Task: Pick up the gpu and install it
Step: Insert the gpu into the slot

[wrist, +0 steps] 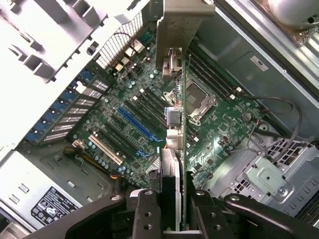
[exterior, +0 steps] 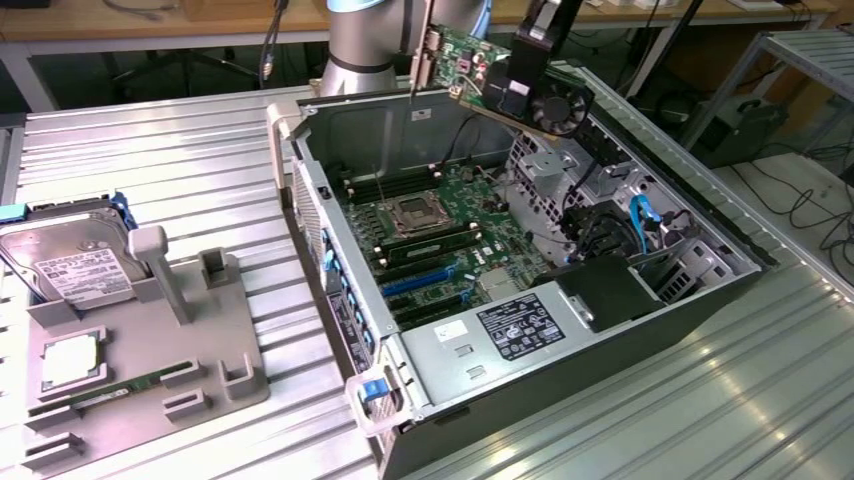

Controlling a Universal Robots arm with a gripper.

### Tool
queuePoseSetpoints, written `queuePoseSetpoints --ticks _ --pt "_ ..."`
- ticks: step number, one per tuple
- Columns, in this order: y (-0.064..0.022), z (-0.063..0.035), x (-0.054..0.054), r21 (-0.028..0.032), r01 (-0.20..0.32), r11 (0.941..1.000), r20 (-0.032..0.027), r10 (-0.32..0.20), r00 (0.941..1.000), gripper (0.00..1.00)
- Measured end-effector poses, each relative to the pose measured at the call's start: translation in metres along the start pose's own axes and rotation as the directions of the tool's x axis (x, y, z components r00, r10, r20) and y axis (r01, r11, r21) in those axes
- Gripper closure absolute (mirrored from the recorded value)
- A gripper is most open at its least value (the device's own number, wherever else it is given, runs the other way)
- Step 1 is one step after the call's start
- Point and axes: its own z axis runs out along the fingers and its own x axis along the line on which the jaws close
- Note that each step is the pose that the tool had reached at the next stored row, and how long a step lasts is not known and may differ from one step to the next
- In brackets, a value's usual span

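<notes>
The gpu [exterior: 497,82], a black card with a green board, a round fan [exterior: 558,106] and a silver bracket, hangs in the air over the far edge of the open computer case [exterior: 694,250]. My gripper [exterior: 531,55] is shut on it from above. In the wrist view the gpu [wrist: 179,124] shows edge-on between my fingers [wrist: 145,215], its silver bracket [wrist: 182,22] at the far end. My gripper [wrist: 174,216] holds it well above the motherboard [wrist: 224,134] and its blue slot [wrist: 134,124]. The motherboard [exterior: 427,240] lies flat in the case with blue slots [exterior: 420,282].
A grey fixture [exterior: 147,350] on the exterior view's left holds a silver hard drive [exterior: 67,265], a chip [exterior: 70,362] and a green memory stick [exterior: 114,392]. Inside the case sit a power supply [exterior: 514,330], drive cages [exterior: 614,190] and cables. The arm's base [exterior: 367,40] stands behind the case.
</notes>
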Motion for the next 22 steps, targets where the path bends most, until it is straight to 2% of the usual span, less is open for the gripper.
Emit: queuePoseSetpoints --ticks 10,22 --pt "0.0 0.0 0.0 -0.0024 0.086 0.9963 -0.0035 -0.086 0.9963 0.72" --pt "0.0 0.0 0.0 -0.0049 0.169 0.9857 -0.0068 -0.169 0.9857 0.72"
